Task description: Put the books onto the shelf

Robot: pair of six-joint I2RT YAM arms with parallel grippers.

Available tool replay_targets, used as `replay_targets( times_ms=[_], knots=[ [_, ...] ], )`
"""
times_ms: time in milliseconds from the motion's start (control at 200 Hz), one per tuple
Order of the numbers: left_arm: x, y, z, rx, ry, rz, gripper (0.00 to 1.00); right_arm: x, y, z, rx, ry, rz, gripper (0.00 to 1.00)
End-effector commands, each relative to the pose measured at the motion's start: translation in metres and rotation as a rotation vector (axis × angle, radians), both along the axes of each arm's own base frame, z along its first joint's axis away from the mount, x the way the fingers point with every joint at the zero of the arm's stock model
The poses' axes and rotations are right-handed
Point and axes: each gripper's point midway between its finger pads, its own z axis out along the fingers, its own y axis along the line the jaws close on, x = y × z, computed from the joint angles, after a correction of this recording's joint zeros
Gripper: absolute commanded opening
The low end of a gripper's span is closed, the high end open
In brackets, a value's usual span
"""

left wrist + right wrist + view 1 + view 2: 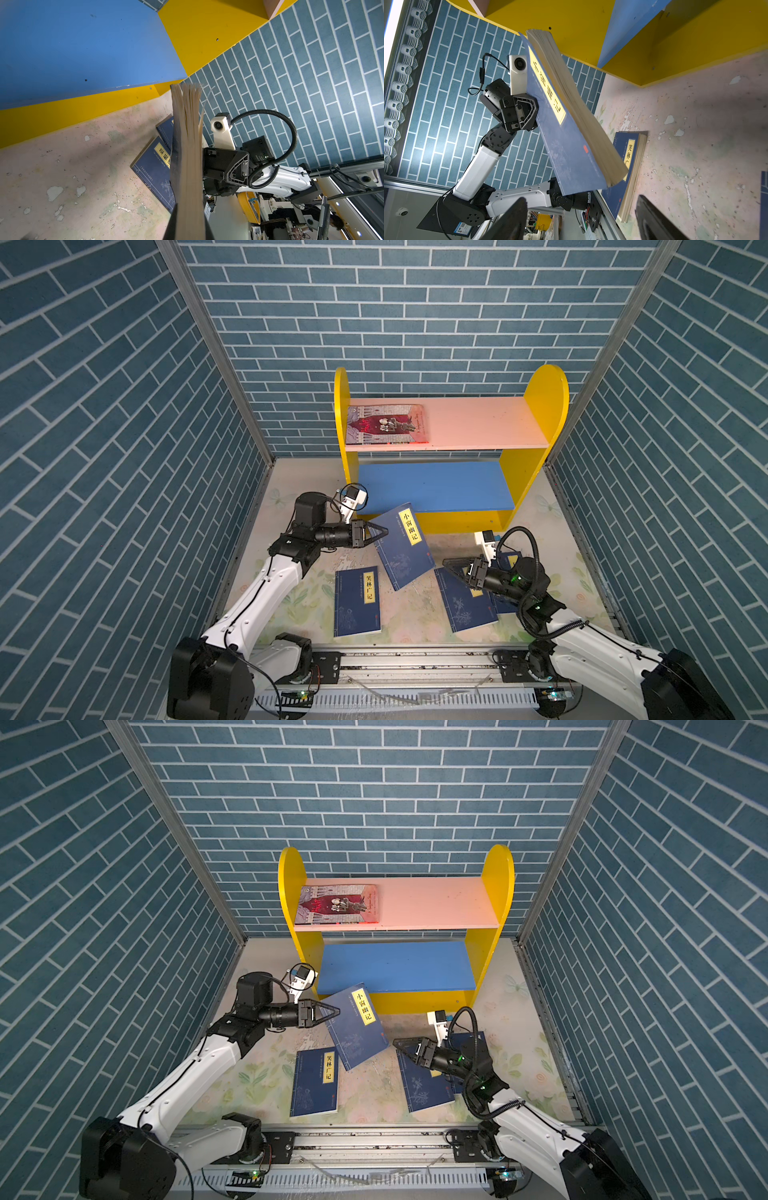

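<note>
The shelf point(544, 406) stands at the back with a pink upper board and a blue lower board point(432, 485). A grey-and-red book point(386, 425) lies flat on the pink board at its left end. My left gripper point(380, 531) is shut on a navy book point(401, 549), holding it tilted above the table just in front of the blue board; its page edges point(187, 135) show as a narrow upright band in the middle of the left wrist view. My right gripper point(451, 566) hangs open and empty over the corner of a navy book point(465, 605) lying flat. Its dark fingers point(508, 220) stand wide apart.
Another navy book point(357, 601) lies flat at the front centre-left of the floral table point(415, 605). One more navy book point(509, 560) is mostly hidden under the right arm. Brick-pattern walls close in three sides, and a metal rail point(415, 659) runs along the front.
</note>
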Motion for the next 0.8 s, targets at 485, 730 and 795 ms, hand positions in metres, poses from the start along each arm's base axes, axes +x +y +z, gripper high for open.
replay_targets(
  times_ms=[485, 730, 795],
  knots=[
    [0.019, -0.005, 0.039, -0.132, -0.029, 0.045, 0.0, 0.0, 0.029, 0.037, 0.154, -0.059, 0.014, 0.84],
    [0.031, -0.007, 0.034, -0.154, 0.012, 0.065, 0.0, 0.01, 0.044, 0.055, 0.226, -0.099, 0.016, 0.83],
    [0.033, -0.007, 0.035, -0.165, 0.013, 0.071, 0.0, 0.014, 0.048, 0.055, 0.248, -0.089, 0.018, 0.83]
  ],
)
